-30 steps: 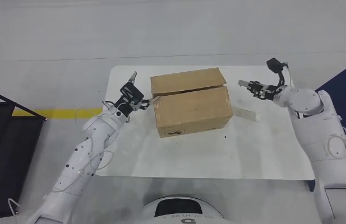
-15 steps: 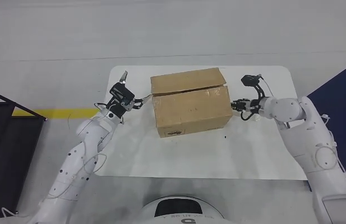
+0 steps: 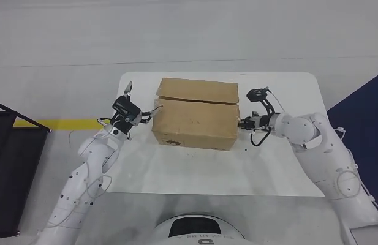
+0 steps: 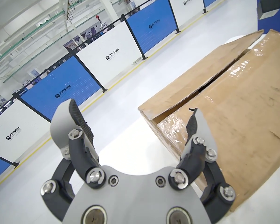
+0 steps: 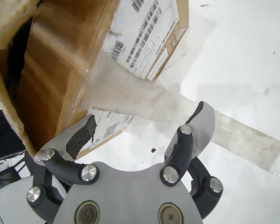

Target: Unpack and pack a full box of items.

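A brown cardboard box [image 3: 195,122] lies on the white table [image 3: 274,165], its top flaps shut with a narrow gap along the seam [image 4: 214,80]. My left gripper [image 3: 141,101] is open beside the box's left end, one finger close to that corner; its wrist view shows the left gripper [image 4: 133,115] holding nothing. My right gripper [image 3: 242,124] is at the box's right end. In its wrist view the right gripper [image 5: 145,117] is open, low by the labelled end wall [image 5: 151,31]. A peeled strip of clear tape [image 5: 130,94] hangs from the box between its fingers and runs onto the table.
The table's near half in front of the box is bare white surface with a few small dark specks [image 5: 152,150]. Its right part [image 3: 299,92] is free. A yellow floor line [image 3: 60,124] runs off to the left of the table.
The box has slid and turned toward the left side of the table. My right gripper came in from the far right to the box's right end. My left gripper backed off leftward.
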{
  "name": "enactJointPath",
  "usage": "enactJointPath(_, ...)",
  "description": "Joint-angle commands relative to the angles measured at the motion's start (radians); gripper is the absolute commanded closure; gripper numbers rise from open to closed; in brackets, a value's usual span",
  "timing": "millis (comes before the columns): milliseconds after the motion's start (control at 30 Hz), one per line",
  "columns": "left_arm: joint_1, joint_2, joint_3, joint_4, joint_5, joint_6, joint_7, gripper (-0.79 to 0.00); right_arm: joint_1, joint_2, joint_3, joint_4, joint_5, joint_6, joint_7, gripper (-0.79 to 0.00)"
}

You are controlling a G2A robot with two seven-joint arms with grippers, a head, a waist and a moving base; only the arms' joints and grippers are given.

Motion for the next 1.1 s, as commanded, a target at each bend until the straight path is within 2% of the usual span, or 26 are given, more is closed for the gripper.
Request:
enactJointPath(0,0.003,0.0,0.0,-0.001,0.001,0.002,0.001,-0.785,-0.006,0.0,0.007,0.003,-0.005,0.012,-0.032,-0.785)
enactJointPath(400,0.014,0.001,0.006,-0.017,0.031,-0.022,-0.023,-0.785,-0.015,0.0,0.007,-0.008,0.0,-0.008,-0.049,-0.785)
enactJointPath(500,0.022,0.002,0.002,-0.022,0.031,-0.028,-0.024,-0.785,-0.067,0.012,0.036,-0.064,-0.14,0.006,-0.096,-0.785)
enactJointPath(633,0.022,0.003,-0.002,-0.008,0.032,-0.032,-0.026,-0.785,-0.206,0.033,0.113,-0.177,-0.28,0.038,-0.157,-0.785)
enactJointPath(767,0.017,0.004,-0.009,-0.004,0.032,-0.037,-0.025,-0.785,-0.309,0.045,0.133,-0.276,-0.429,0.058,-0.147,-0.785)
enactJointPath(900,0.013,0.005,-0.017,-0.006,0.034,-0.046,-0.023,-0.785,-0.323,0.041,0.068,-0.317,-0.54,0.047,-0.129,-0.785)
enactJointPath(1067,0.014,0.007,-0.025,0.006,0.032,-0.055,-0.012,-0.785,-0.27,0.021,0.005,-0.29,-0.544,0.084,-0.158,-0.785)
